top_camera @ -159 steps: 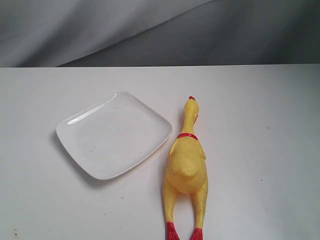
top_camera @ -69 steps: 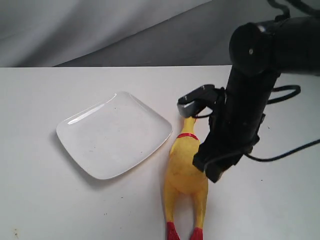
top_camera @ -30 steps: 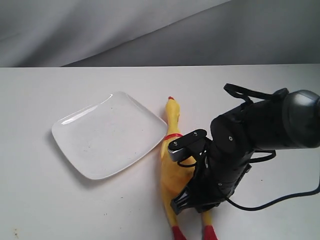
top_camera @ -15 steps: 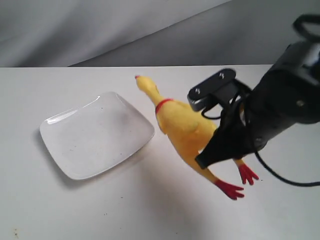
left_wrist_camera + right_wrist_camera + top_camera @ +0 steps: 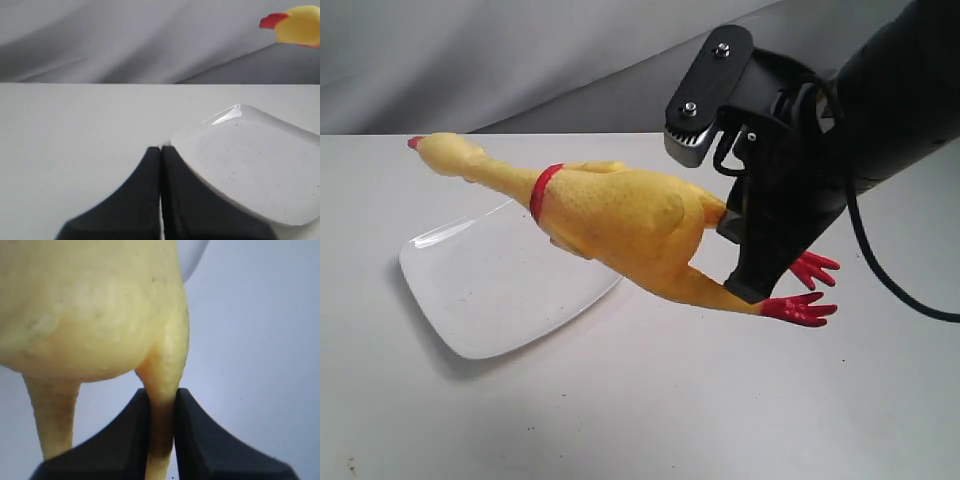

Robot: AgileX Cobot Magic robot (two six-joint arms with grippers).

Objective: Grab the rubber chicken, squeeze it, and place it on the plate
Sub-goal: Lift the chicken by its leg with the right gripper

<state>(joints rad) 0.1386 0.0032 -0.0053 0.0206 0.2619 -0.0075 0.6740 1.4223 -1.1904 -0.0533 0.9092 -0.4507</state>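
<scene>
The rubber chicken (image 5: 620,220) hangs nearly level in the air, its head out past the far left edge of the white plate (image 5: 480,300) and its red feet to the right. My right gripper (image 5: 745,283) is shut on one of its thin legs; the right wrist view shows that leg pinched between the gripper's (image 5: 161,401) black fingers, with the bumpy yellow body (image 5: 90,305) just beyond. My left gripper (image 5: 161,149) is shut and empty, high over the table beside the plate's (image 5: 260,165) near corner. The chicken's head (image 5: 295,22) shows high in that view.
The white table (image 5: 620,400) spreads around the plate. Grey cloth (image 5: 520,60) hangs behind its far edge. The right arm's black body and cable (image 5: 880,110) fill the upper right of the exterior view.
The right arm has lifted the chicken higher and swung it left, so its body now hangs over the plate. The left gripper is not seen in any exterior frame.
</scene>
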